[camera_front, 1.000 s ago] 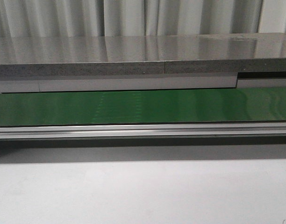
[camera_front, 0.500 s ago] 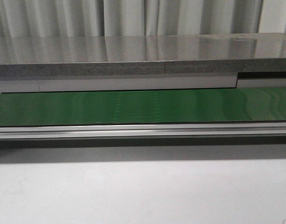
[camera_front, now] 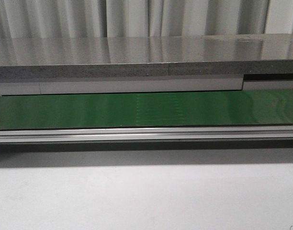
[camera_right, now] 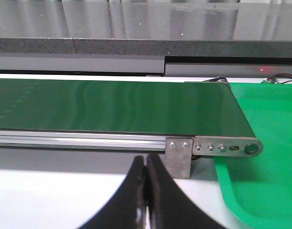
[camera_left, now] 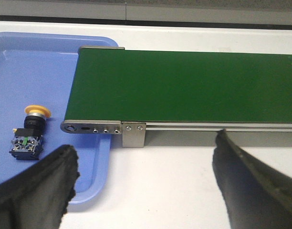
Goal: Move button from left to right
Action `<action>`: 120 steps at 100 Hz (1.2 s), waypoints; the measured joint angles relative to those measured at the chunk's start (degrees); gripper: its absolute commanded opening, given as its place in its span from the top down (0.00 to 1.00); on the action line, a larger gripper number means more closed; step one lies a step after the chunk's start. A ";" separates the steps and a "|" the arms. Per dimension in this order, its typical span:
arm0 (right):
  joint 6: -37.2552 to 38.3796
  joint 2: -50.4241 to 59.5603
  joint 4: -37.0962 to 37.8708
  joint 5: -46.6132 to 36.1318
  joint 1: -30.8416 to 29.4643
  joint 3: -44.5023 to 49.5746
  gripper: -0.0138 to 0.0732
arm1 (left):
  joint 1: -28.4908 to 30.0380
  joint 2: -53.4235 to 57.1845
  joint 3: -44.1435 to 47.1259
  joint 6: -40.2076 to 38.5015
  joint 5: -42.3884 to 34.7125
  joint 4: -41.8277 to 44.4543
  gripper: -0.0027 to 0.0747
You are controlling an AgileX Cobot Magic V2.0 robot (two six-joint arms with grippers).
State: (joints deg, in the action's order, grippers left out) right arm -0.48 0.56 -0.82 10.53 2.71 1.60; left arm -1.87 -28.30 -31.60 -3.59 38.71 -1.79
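Observation:
The button (camera_left: 29,132), a yellow-orange cap on a black body with green marks, lies on its side in the blue tray (camera_left: 22,67) by the left end of the green conveyor belt (camera_left: 184,86). My left gripper (camera_left: 145,155) hangs open over the white table in front of the belt's end, its fingers (camera_left: 46,181) wide apart; the button is off to one side of them, untouched. My right gripper (camera_right: 145,164) is shut with nothing in it, before the belt's right end (camera_right: 136,105). Neither gripper shows in the front view.
A green tray (camera_right: 265,157) sits under the belt's right end roller (camera_right: 227,148). The belt (camera_front: 146,109) runs across the front view behind an aluminium rail (camera_front: 146,134), with a grey shelf (camera_front: 137,57) and curtain beyond. White table (camera_front: 146,196) lies in front.
A faint pale patch on the belt surface has drifted to the right in the front view. Nothing else has visibly moved.

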 measured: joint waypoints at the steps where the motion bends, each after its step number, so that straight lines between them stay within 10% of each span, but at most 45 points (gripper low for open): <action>1: 0.00 0.00 0.00 0.00 0.00 0.00 0.92 | 0.00 0.00 0.00 0.00 0.00 0.08 0.17; 61: 0.00 0.00 0.00 0.00 0.00 0.00 0.92 | 0.00 -18.61 -19.94 -12.47 22.17 28.66 0.17; 90: 0.00 0.00 0.00 0.00 0.00 0.00 0.92 | 2.92 -32.04 -27.46 -12.69 20.39 30.00 0.17; 120: 0.00 0.00 0.00 0.00 0.00 0.00 0.92 | 19.69 -46.63 -32.26 -3.20 13.96 13.78 0.17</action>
State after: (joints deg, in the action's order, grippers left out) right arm -0.48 0.56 -0.82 10.53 2.71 1.60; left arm 17.82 -74.93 -63.85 -6.78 52.66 11.99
